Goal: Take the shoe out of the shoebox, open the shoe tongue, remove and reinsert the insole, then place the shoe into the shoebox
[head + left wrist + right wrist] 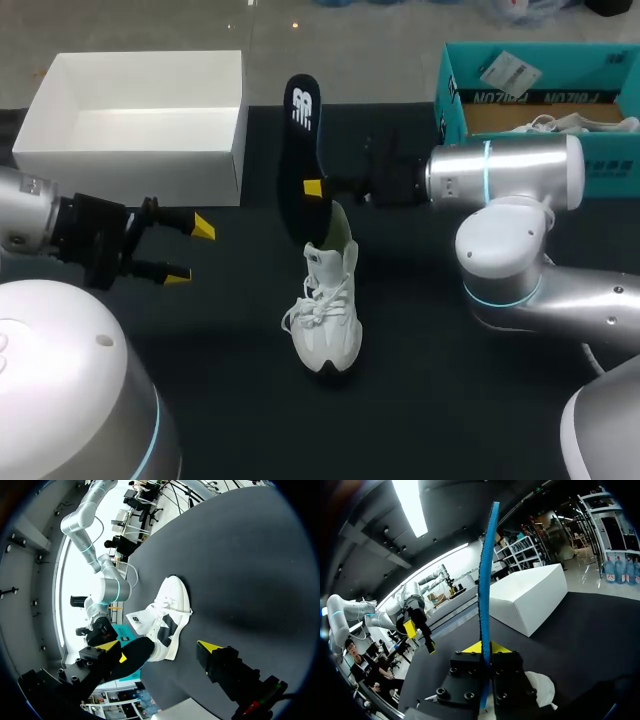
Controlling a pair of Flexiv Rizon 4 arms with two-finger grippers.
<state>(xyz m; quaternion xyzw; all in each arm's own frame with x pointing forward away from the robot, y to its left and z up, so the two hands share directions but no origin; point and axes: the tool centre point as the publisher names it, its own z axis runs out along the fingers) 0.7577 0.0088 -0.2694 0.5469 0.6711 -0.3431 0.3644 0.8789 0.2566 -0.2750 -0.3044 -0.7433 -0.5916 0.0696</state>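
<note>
The dark worktop (400, 400) carries a white open box (140, 160) beyond the shoe on its left and a teal shoebox (455, 110) beyond it on its right. The white shoe (325, 310) stands on its sole mid-worktop, outside both boxes. The black insole (298, 150) rises on edge just behind the shoe's heel; whether it touches the shoe cannot be told. The right end effector (315, 188) pinches the insole's lower part between both fingers, just above the heel. The left end effector (190, 252) has its fingers spread wide, holding nothing, well apart to the shoe's left.
</note>
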